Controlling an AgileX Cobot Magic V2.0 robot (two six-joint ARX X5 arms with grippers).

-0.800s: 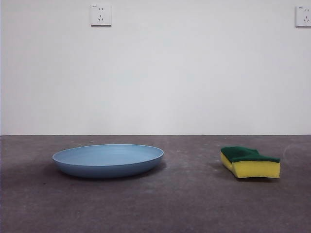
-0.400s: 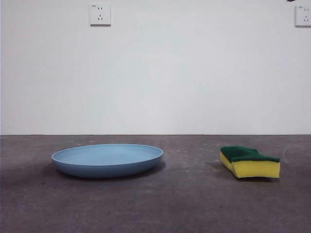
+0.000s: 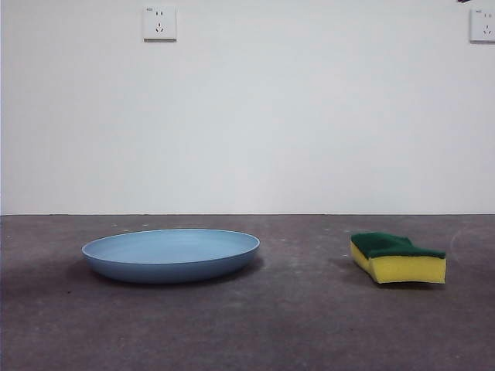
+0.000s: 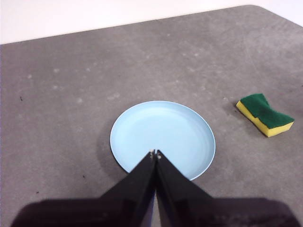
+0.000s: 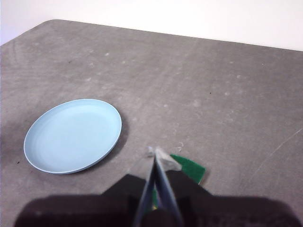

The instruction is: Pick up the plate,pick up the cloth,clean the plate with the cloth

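The light-blue plate (image 3: 171,254) lies flat on the grey table, left of centre in the front view. The cloth, a yellow sponge with a green scouring layer (image 3: 398,258), lies to its right, well apart from it. My left gripper (image 4: 155,153) is shut and empty, high above the plate (image 4: 163,136), with the sponge (image 4: 264,114) off to one side. My right gripper (image 5: 155,154) is shut and empty, high above the sponge (image 5: 188,168), whose green top shows partly behind the jaws; the plate (image 5: 72,135) lies apart from it.
A white wall with two sockets (image 3: 159,23) stands behind the table. A small black tip (image 3: 463,1) of an arm shows at the top right corner of the front view. The table's rounded far corners show in both wrist views.
A small black arm tip has come into the top right corner of the front view. The plate and sponge have not moved.
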